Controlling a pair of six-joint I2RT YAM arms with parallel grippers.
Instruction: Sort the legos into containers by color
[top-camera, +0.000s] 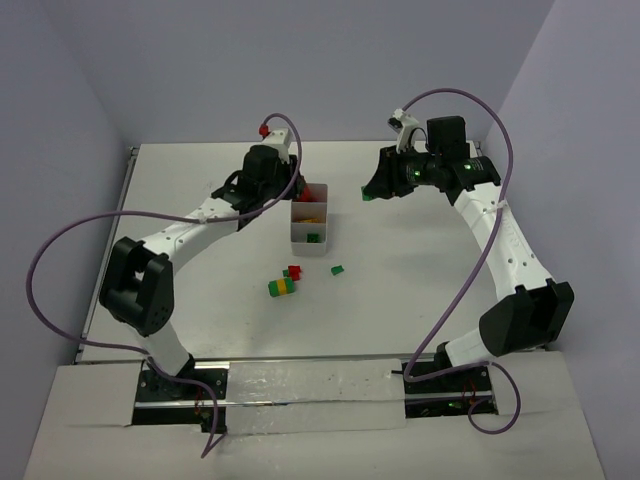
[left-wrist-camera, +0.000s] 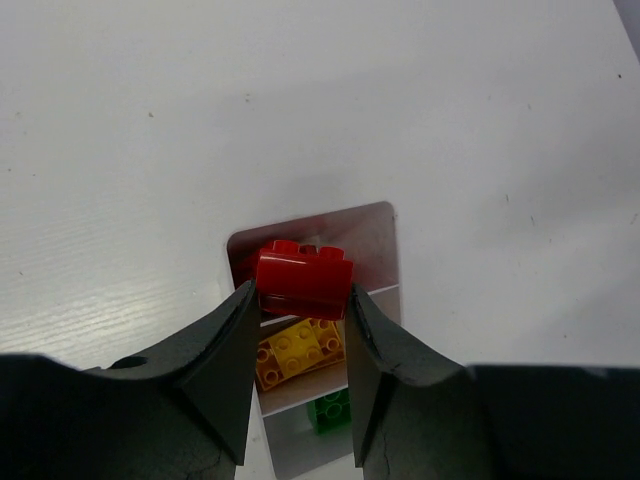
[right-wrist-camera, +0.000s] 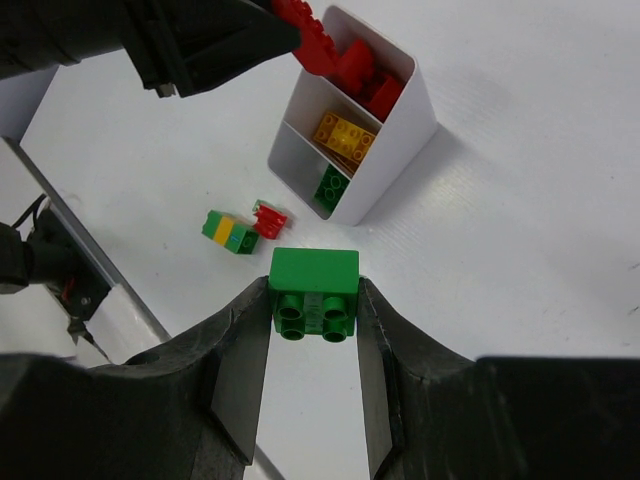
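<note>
Your left gripper (left-wrist-camera: 300, 296) pinches a red brick (left-wrist-camera: 303, 278) over the far-edge compartment of the tray (left-wrist-camera: 378, 238); drop it, then bring the green brick (right-wrist-camera: 314, 270) pinched in your right gripper (right-wrist-camera: 314, 292) to the near-edge compartment.

Concealed or indistinct:

1. Tray (left-wrist-camera: 378, 232), left wrist view: only parts of the three compartments show past my left fingers (left-wrist-camera: 215, 360); the near end runs off the bottom edge.
2. Red brick (left-wrist-camera: 303, 280), clamped in my left gripper (left-wrist-camera: 300, 297): flanks covered by my pads; it masks most of the far compartment.
3. Yellow bricks (left-wrist-camera: 298, 352) and stored green brick (left-wrist-camera: 333, 410): partly covered, count uncertain.
4. Held green brick (right-wrist-camera: 314, 285), in my right gripper (right-wrist-camera: 314, 300): lower flanks hidden by my fingers.
5. Red piece (right-wrist-camera: 268, 218) beside the two-colour stack (right-wrist-camera: 230, 232): too small to tell its shape.
6. Top view: my right fingertips are dark and indistinct.
</note>
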